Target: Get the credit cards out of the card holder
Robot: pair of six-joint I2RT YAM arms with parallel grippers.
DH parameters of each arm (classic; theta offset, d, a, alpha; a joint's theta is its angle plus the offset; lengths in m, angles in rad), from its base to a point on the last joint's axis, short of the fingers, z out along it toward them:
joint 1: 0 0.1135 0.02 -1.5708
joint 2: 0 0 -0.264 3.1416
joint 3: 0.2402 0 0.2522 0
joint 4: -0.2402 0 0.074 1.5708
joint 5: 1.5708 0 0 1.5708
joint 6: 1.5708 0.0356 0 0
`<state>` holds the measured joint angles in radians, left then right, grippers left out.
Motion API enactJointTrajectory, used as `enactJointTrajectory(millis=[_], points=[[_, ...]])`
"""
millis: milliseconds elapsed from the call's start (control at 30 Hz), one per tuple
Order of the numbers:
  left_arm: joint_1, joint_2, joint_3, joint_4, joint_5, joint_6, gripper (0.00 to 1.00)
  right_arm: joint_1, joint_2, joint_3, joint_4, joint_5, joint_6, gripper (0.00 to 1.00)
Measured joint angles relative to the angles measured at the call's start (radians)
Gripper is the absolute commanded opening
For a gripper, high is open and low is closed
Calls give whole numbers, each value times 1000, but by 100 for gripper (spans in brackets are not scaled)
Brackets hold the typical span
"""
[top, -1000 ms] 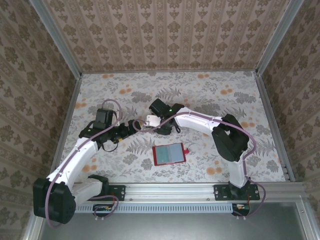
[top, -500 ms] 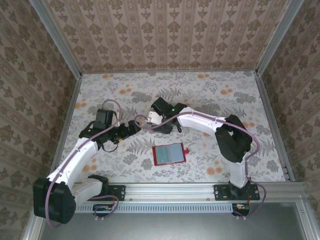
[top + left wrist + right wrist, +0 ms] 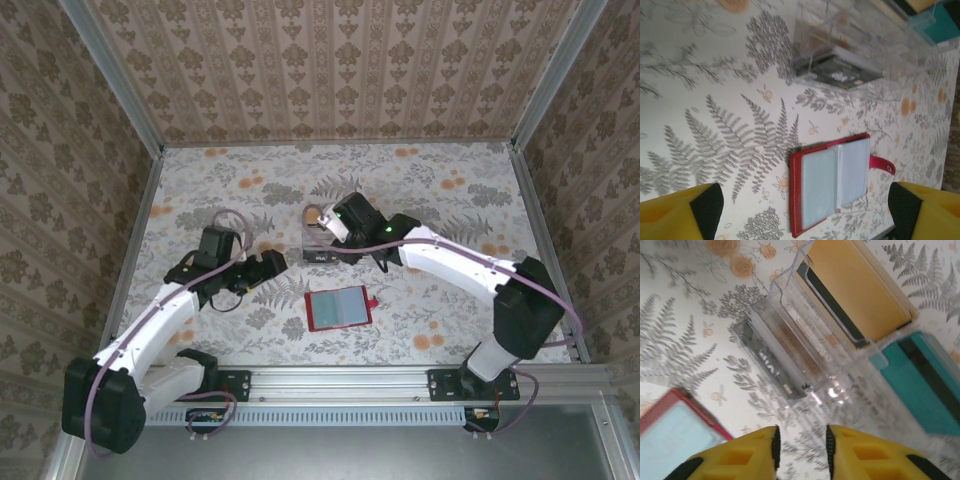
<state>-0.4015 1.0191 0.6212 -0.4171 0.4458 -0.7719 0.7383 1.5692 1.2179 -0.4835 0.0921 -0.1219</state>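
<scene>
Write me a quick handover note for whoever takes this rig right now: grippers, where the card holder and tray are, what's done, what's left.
Left gripper: wide open, empty, beside the card holder, on its left.
Right gripper: jaws narrowly apart, nothing between them, above the clear tray.
The card holder lies open and flat on the table, apart from the tray.
Done: holder opened; the tray holds card-like pieces in orange, teal and dark.
Left: whether the pockets still hold cards cannot be told; check them and pull out any.
</scene>
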Motion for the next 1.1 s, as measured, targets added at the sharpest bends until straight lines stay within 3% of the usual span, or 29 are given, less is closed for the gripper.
enactJointTrajectory(millis=[233,533,1100], points=[[-186,12,-64,82,-43,-109,70,-11,-82,-131,7,-118,289,17],[-336,114,-99,214,-97,-217,55,-12,-132,-389,49,-221,532,19],[-406,300,-100,347,-101,-246,47,11,-127,-509,201,-236,661,17]])
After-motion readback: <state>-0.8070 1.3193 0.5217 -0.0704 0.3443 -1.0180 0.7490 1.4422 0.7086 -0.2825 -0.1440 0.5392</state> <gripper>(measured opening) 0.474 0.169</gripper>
